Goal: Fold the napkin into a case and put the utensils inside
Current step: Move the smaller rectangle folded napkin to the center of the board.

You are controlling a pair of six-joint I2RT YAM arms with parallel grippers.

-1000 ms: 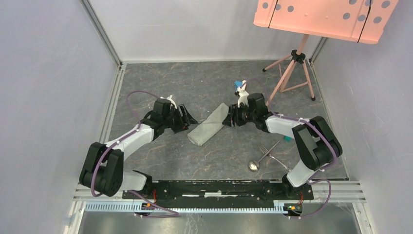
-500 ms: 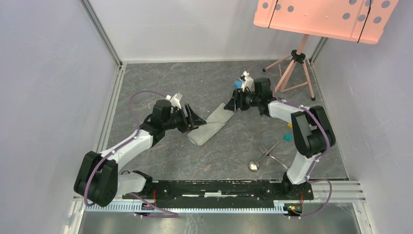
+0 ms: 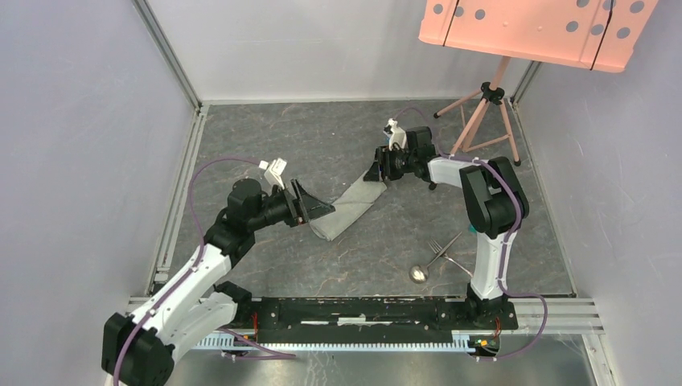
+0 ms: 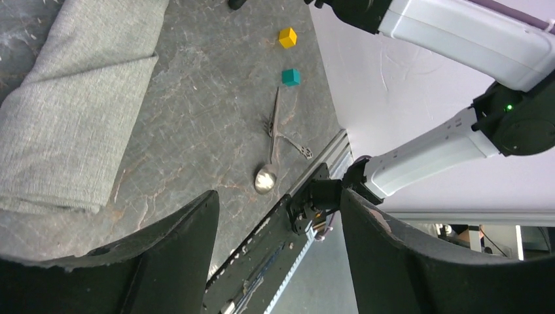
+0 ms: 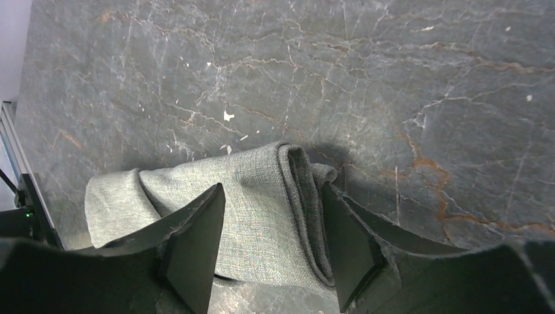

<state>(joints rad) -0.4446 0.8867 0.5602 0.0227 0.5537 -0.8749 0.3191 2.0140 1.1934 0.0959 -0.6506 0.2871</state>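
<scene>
1. Left of centre in the top view, the left gripper (image 3: 310, 207) stands wide open and holds nothing, its tips raised well above the napkin (image 3: 347, 207).
2. From the left wrist camera, the two dark fingers (image 4: 163, 261) fill the bottom edge. The gap between them shows only bare table (image 4: 196, 98) and the rail, and the cloth lies in the upper left of that frame.
3. At the centre of the top view, the napkin is a narrow folded grey strip. It lies flat on the dark marbled table and runs diagonally from lower left to upper right.
4. Above and right of centre, the right gripper (image 3: 378, 170) is at the strip's upper right end.
5. In the right wrist view, its jaws are well apart and straddle the doubled end of the cloth. Whether the pads (image 5: 196, 242) touch it I cannot tell.
6. Lower right of centre, the utensils lie crossed on the table, well apart from the napkin. They are the fork (image 3: 447, 256) and the spoon (image 3: 419, 273), whose bowl points toward the bottom edge.
7. Upper centre of the left wrist view, a yellow block (image 4: 286, 37) and a teal block (image 4: 290, 77) sit beyond the cutlery.
8. At the upper right of the top view, a tripod (image 3: 485, 112) carries a pink board (image 3: 539, 28).
</scene>
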